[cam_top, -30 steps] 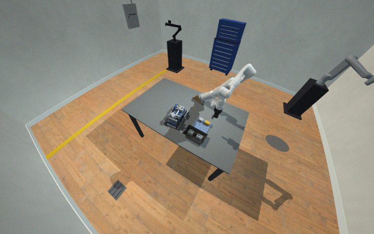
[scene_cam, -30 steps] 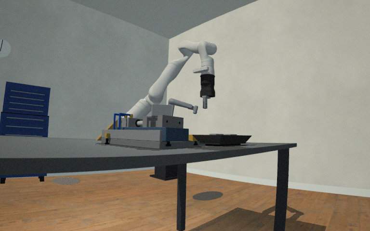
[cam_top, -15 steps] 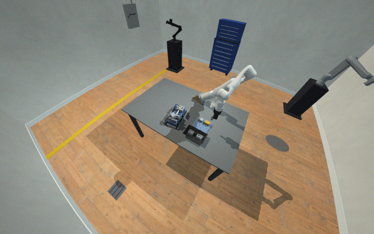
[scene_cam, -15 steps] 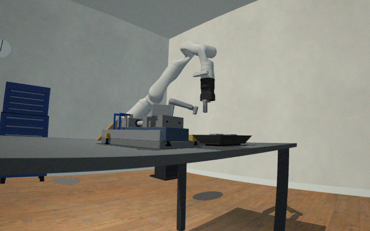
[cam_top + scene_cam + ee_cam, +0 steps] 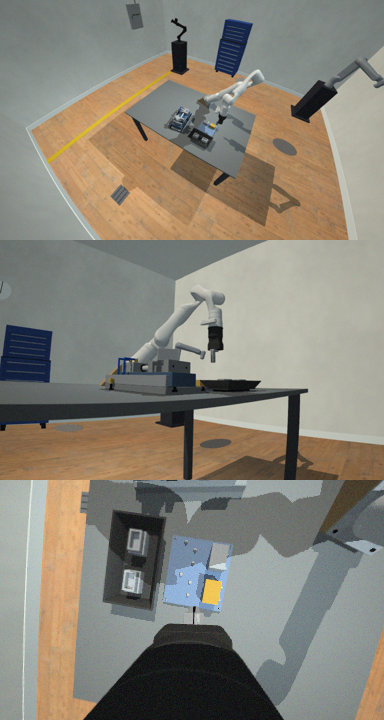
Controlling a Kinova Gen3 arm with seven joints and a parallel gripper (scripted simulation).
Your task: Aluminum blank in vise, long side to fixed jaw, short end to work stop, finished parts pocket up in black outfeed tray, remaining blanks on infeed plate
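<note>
The pincer [image 5: 212,360] is seen fully closed and empty above the table just off the infeed plate's edge. The brass blank [image 5: 211,591] is judged rigid, heavy, smooth; its long sides should be gripped.

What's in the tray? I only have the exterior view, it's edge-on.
Observer: Two finished parts, pocket up, flat in the black outfeed tray.
Operator: Infeed plate?
Observer: The infeed plate holds a yellow brass blank and a gray blank, both lying flat, off the pins.
Operator: Gripper holding anything?
Observer: No. The gripper is shut on nothing, above the table just off the plate's edge, nearest the brass blank.
</note>
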